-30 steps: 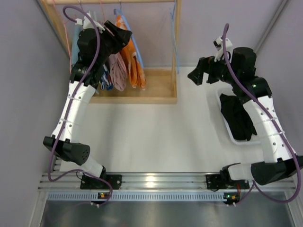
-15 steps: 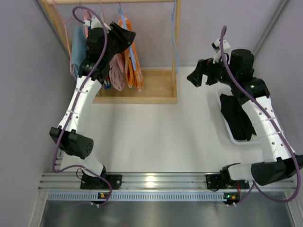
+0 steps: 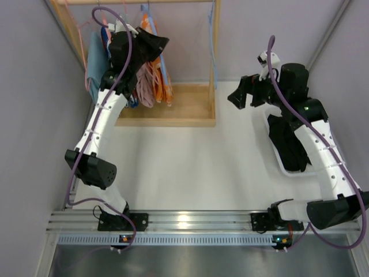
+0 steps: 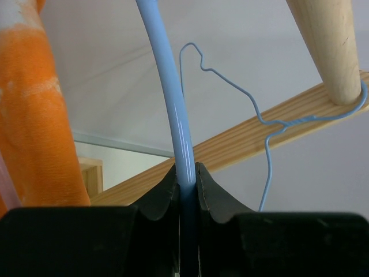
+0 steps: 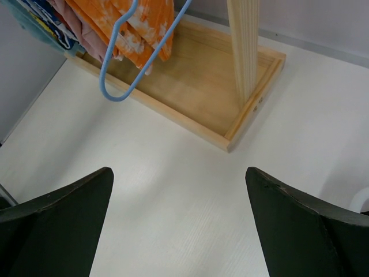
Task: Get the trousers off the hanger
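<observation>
Orange patterned trousers (image 3: pixel 163 81) hang on a light blue hanger on the wooden rack at the back left. My left gripper (image 3: pixel 151 43) reaches up among the clothes near the rail. In the left wrist view it (image 4: pixel 185 173) is shut on the blue hanger's tube (image 4: pixel 170 98), with the orange trousers (image 4: pixel 34 115) just to the left. Black trousers (image 3: pixel 289 144) lie in the white tray (image 3: pixel 281 169) on the right. My right gripper (image 3: pixel 239 95) hovers open and empty over the table right of the rack. Its wrist view (image 5: pixel 179 196) shows the orange trousers (image 5: pixel 147 20) and the hanger's lower loop (image 5: pixel 122 86).
The wooden rack has a boxed base (image 3: pixel 190 109), an upright post (image 3: pixel 214 40) and a top rod (image 4: pixel 328 46). An empty thin blue wire hanger (image 4: pixel 265 121) hooks on the rod. Pink (image 3: pixel 144 89) and teal (image 3: pixel 95 57) garments hang left of the orange trousers.
My left gripper has moved slightly along the rack and has closed on the blue hanger. The right arm has barely shifted and stays open.
</observation>
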Tool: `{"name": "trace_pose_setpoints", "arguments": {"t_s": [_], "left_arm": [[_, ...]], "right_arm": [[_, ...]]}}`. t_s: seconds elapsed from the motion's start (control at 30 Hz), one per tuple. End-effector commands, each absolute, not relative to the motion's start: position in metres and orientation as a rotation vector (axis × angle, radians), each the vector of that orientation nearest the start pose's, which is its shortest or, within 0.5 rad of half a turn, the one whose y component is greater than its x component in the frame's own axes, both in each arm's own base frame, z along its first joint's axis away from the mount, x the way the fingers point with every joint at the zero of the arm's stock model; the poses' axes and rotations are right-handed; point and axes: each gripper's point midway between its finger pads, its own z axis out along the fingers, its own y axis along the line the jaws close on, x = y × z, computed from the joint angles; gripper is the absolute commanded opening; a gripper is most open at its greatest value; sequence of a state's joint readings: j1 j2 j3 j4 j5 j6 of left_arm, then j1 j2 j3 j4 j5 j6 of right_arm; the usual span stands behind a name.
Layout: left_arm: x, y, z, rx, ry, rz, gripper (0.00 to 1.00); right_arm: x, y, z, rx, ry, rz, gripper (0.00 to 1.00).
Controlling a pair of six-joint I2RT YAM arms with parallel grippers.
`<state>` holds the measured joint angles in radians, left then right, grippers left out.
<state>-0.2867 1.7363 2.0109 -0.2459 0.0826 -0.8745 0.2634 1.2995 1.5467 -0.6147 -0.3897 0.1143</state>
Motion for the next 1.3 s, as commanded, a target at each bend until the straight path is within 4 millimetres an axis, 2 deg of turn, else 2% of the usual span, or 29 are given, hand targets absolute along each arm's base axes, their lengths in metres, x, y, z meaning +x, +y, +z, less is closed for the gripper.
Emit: {"name": "trace_pose_setpoints", "arguments": {"t_s": [0.0,0.03,0.1,0.17,0.27,0.47,0.5,0.53,0.77,0.93,0.97,1.27], "left_arm": [[0.486,-0.197,0.545,-0.314,1.373,-1.086,0.0],[0.48,-0.201,0.557,-0.279,1.347,-1.111,0.0],[0.478,-0.202,0.568,-0.261,1.32,-1.124,0.0],[0.467,-0.2,0.593,-0.224,1.26,-1.133,0.0],[0.453,-0.204,0.61,-0.171,1.22,-1.165,0.0],[0.426,-0.217,0.622,-0.099,1.209,-1.239,0.0],[0.418,-0.217,0.631,-0.077,1.173,-1.255,0.0],[0.418,-0.218,0.628,-0.079,1.178,-1.265,0.0],[0.392,-0.226,0.639,-0.04,1.106,-1.405,0.0],[0.377,-0.223,0.654,-0.008,1.014,-1.396,0.0],[0.371,-0.22,0.664,0.01,0.954,-1.401,0.0],[0.346,-0.222,0.681,0.083,0.868,-1.402,0.0]], "right_arm": [[0.339,0.161,0.387,-0.422,1.825,0.614,0.99],[0.339,0.162,0.387,-0.425,1.821,0.611,0.99],[0.338,0.16,0.387,-0.427,1.818,0.605,0.99],[0.336,0.161,0.388,-0.432,1.816,0.604,0.99],[0.336,0.16,0.385,-0.434,1.819,0.6,0.99],[0.335,0.16,0.383,-0.425,1.825,0.609,0.99],[0.335,0.16,0.383,-0.424,1.823,0.61,0.99],[0.335,0.16,0.383,-0.425,1.822,0.609,0.99],[0.334,0.159,0.382,-0.431,1.823,0.6,0.99],[0.332,0.159,0.381,-0.433,1.821,0.599,0.99],[0.333,0.158,0.38,-0.433,1.822,0.597,0.99],[0.332,0.159,0.38,-0.438,1.819,0.599,0.99]]}}
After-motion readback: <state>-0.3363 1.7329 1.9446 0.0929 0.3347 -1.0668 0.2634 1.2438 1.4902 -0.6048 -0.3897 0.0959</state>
